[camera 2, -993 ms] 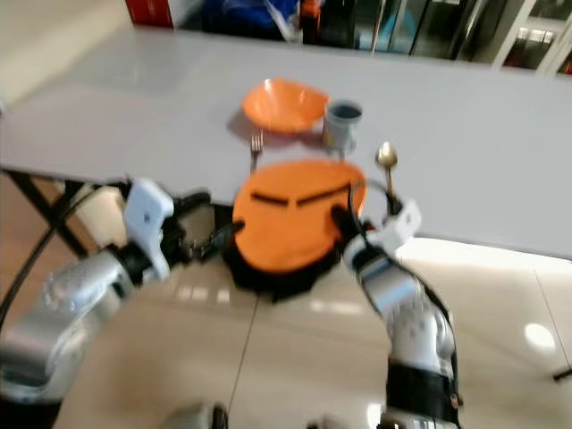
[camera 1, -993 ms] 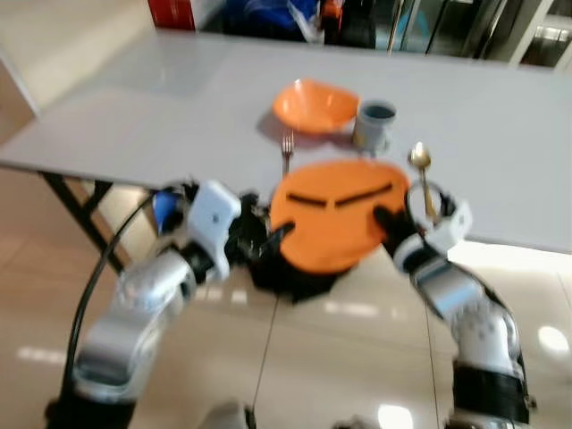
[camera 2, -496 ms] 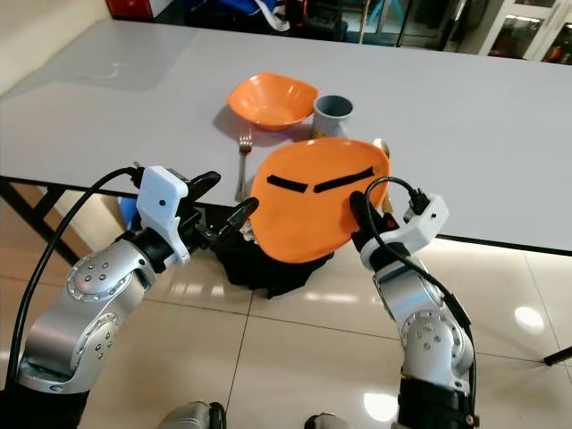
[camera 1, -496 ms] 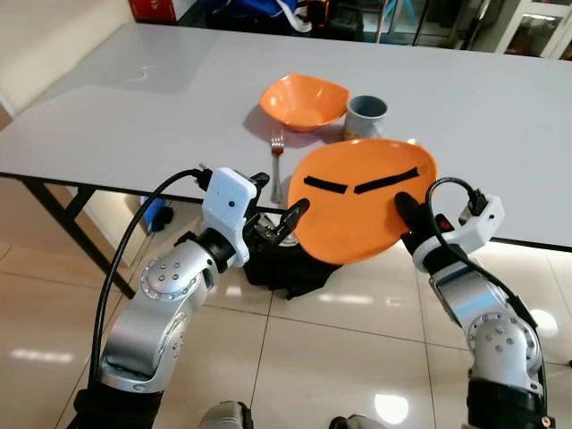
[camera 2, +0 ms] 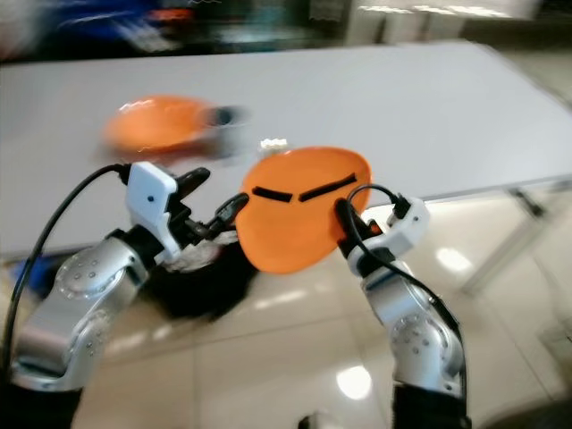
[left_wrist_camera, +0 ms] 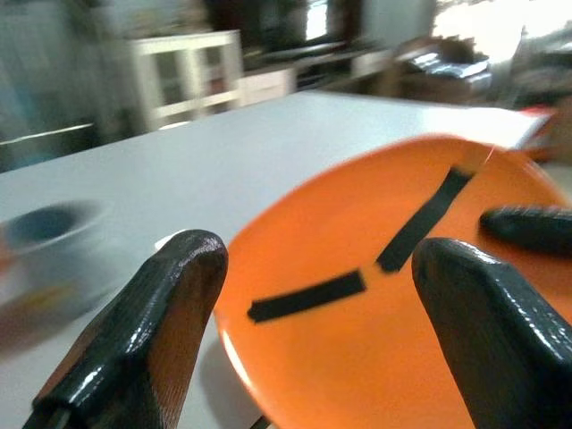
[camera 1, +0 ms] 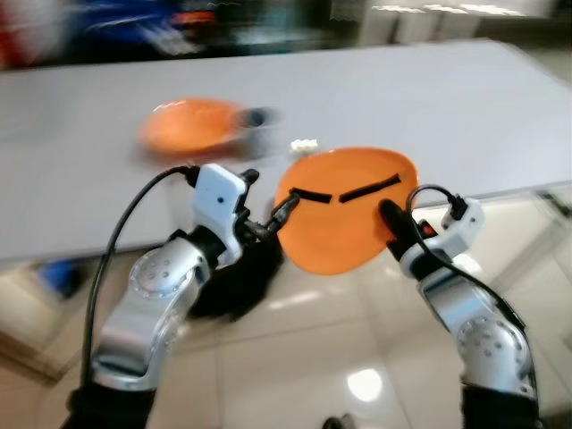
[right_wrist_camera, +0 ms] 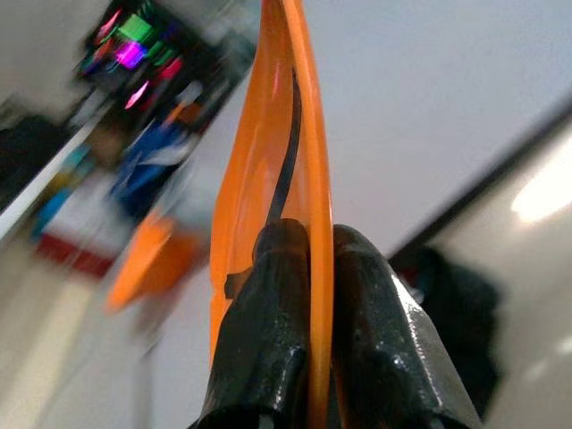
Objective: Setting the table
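Right gripper still pinches orange plate (view swung).

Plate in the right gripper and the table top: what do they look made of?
Orange plate: probably plastic or melamine, with a thin rim, an even colour and a soft sheen; two black strips, perhaps tape, cross its face. The right gripper pinches its edge. Table: smooth pale grey top, likely laminate, with a dull glare; blur leaves it open.

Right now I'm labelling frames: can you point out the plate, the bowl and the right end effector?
plate (camera 1: 344, 223), left eye view, bare centre below the black strips.
bowl (camera 1: 183, 125), left eye view, middle of the blurred orange shape.
right end effector (right_wrist_camera: 308, 264), right wrist view, between the fingertips pinching the plate's edge.
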`<state>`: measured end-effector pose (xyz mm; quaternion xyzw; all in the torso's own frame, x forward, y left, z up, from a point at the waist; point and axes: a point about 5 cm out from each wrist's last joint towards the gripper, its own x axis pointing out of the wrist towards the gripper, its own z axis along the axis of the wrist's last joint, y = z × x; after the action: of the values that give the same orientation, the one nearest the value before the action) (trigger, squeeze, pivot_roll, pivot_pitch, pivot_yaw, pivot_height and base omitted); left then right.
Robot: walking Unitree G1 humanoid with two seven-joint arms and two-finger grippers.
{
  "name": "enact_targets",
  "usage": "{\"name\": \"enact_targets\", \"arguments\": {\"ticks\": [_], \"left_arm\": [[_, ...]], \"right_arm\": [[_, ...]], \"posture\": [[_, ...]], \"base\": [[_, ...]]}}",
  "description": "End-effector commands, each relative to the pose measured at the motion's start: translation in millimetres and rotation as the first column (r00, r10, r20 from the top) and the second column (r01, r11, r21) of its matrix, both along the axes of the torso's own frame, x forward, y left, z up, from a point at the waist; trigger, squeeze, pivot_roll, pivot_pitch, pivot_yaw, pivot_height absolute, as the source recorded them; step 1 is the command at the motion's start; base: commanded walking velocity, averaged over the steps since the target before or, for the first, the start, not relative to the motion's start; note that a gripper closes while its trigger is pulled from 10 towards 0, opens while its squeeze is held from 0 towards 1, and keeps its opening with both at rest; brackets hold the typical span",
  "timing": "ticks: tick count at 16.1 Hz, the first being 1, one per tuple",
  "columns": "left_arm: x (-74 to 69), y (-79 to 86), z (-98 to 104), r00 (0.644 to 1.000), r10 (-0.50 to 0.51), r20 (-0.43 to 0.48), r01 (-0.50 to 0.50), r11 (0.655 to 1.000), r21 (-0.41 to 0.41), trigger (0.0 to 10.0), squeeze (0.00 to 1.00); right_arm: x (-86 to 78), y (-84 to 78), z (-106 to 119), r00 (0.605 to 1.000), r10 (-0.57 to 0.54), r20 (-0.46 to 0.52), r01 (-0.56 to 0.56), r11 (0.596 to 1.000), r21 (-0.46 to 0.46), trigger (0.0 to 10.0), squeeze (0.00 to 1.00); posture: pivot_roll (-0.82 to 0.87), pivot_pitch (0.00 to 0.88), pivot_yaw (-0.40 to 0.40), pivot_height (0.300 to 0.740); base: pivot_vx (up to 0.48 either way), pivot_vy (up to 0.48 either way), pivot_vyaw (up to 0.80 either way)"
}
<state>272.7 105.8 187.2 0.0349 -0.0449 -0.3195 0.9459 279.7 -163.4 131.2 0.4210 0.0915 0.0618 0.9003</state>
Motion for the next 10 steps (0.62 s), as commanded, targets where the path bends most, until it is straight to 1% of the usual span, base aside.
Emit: {"name": "enact_targets", "arguments": {"ticks": [1, 4, 5, 6, 8, 10], "left_arm": [[-1.1, 4.4, -1.4, 1.0, 0.006, -0.004, -0.006, 1.0, 0.012, 10.0, 0.0], [-1.8, 4.7, -1.4, 1.0, 0.005, -0.005, -0.005, 1.0, 0.009, 10.0, 0.0], [-2.6, 4.9, -1.0, 1.0, 0.004, -0.003, -0.004, 1.0, 0.006, 10.0, 0.0], [-3.3, 4.5, 0.0, 1.0, 0.002, -0.001, -0.002, 1.0, 0.001, 10.0, 0.0], [-4.4, 3.2, 1.3, 1.0, -0.003, 0.002, 0.003, 1.0, -0.006, 10.0, 0.0], [-6.3, 0.7, 2.6, 1.0, -0.02, 0.008, 0.02, 1.0, -0.017, 10.0, 0.0]], "right_arm": [[0.7, 7.3, 11.2, 0.997, 0.052, 0.053, -0.053, 0.999, 0.005, 10.0, 0.0], [-0.7, 8.9, 11.7, 0.995, 0.079, 0.056, -0.08, 0.997, 0.007, 10.0, 0.0], [-1.7, 9.2, 13.6, 0.994, 0.086, 0.07, -0.088, 0.996, 0.022, 10.0, 0.0], [-3.1, 10.3, 19.3, 0.987, 0.116, 0.109, -0.118, 0.993, 0.018, 10.0, 0.0], [-7.7, 15.0, 30.3, 0.968, 0.172, 0.182, -0.18, 0.983, 0.028, 10.0, 0.0], [-12.9, 18.3, 31.0, 0.957, 0.215, 0.194, -0.225, 0.974, 0.035, 10.0, 0.0]], "posture": [[0.02, 0.07, 0.007, 0.74], [0.02, 0.071, 0.004, 0.74], [0.03, 0.071, 0.0, 0.74], [0.03, 0.071, 0.0, 0.74], [0.03, 0.07, -0.002, 0.74], [0.03, 0.07, -0.002, 0.74]], "base": [[0.401, 0.0, 0.0], [0.395, 0.0, 0.0], [0.39, 0.0, 0.0], [0.379, 0.0, 0.0], [0.379, 0.0, 0.8], [0.332, 0.0, 0.8]]}}
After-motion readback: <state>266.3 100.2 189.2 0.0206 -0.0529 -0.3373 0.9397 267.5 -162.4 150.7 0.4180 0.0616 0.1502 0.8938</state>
